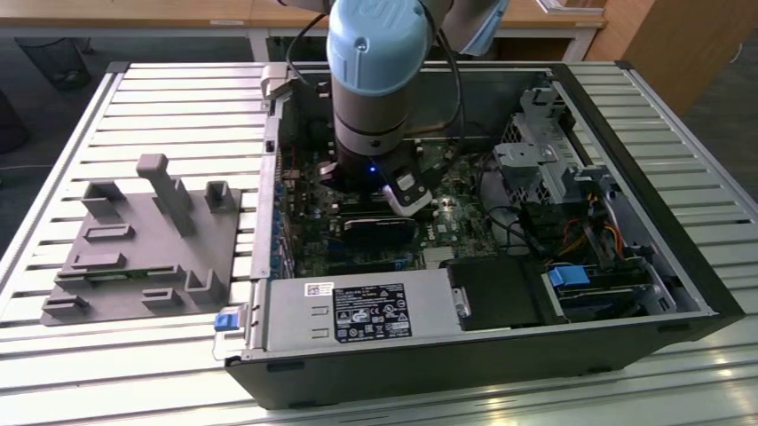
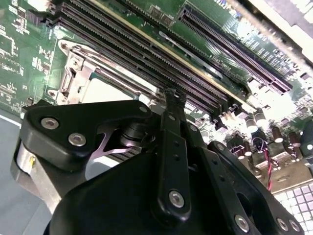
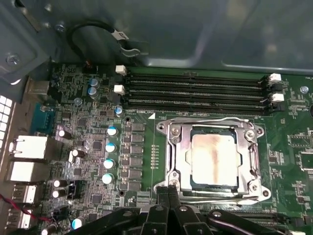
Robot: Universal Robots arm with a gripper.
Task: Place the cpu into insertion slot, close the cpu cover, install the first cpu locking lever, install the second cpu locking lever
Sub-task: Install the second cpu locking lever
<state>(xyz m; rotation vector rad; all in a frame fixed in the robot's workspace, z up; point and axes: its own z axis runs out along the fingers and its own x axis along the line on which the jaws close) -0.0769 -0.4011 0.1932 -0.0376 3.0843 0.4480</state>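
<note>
Silvery-grey cpu point(image 3: 215, 159) sits flat in the insertion slot point(image 3: 244, 190) on the green motherboard point(image 3: 146, 147), its metal top facing up out of the board with a faint brownish smear across the middle. Cpu cover point(image 3: 178, 156) lies down flat around it, the chip showing through the square window; thin wire locking levers point(image 3: 210, 120) run along the frame's edges, parallel to the long black memory slots point(image 3: 195, 90) just beside the socket. Chip is near-square, so no clear long axis; its edges line up with the memory slots. Gripper point(image 3: 168, 193) hangs just off the socket's edge on a side next to memory slots, fingertips pressed together with no visible gap and nothing held between them; tips sit at the frame's rim by one corner, chip itself well clear of the jaws. Second wrist view: closed fingers point(image 2: 171, 147) point toward the socket point(image 2: 105, 90). Exterior view: arm point(image 1: 373, 80) reaches down into the open computer case point(image 1: 474, 355) on a slatted table point(image 1: 154, 355), grey fixture block point(image 1: 142, 240) to the exterior view's left.
</note>
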